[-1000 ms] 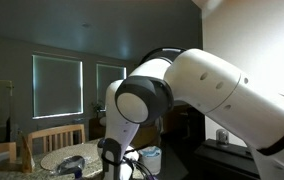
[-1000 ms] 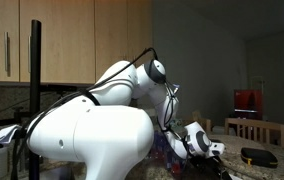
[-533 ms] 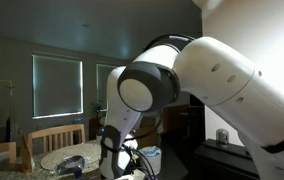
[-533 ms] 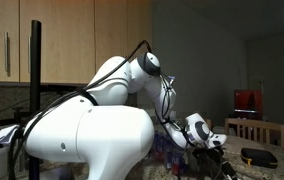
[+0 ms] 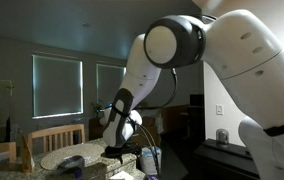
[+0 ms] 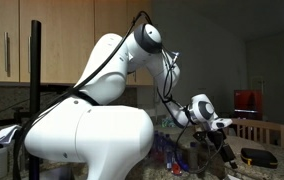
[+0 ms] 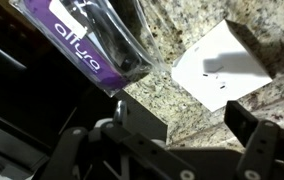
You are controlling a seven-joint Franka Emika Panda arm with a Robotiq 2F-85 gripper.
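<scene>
My gripper [image 7: 192,125] is open and empty, jaws spread wide over a speckled granite countertop [image 7: 172,35]. A flat white box [image 7: 225,64] lies on the counter just beyond the right finger [image 7: 250,128]. A clear package with a purple label [image 7: 80,45] lies beyond the left finger [image 7: 137,120]. Neither is touched. In both exterior views the gripper [image 5: 117,150] [image 6: 222,150] hangs low at the end of the stretched-out arm.
The white arm fills much of both exterior views. A wooden chair [image 5: 52,138] and a round pale surface [image 5: 72,158] stand by blinded windows [image 5: 57,85]. A dark object [image 6: 257,155] lies on the counter. Wooden cabinets [image 6: 62,40] hang behind.
The arm has lifted the gripper. The wrist and gripper have moved mainly upward in the cabinet-side exterior view. The gripper stays empty.
</scene>
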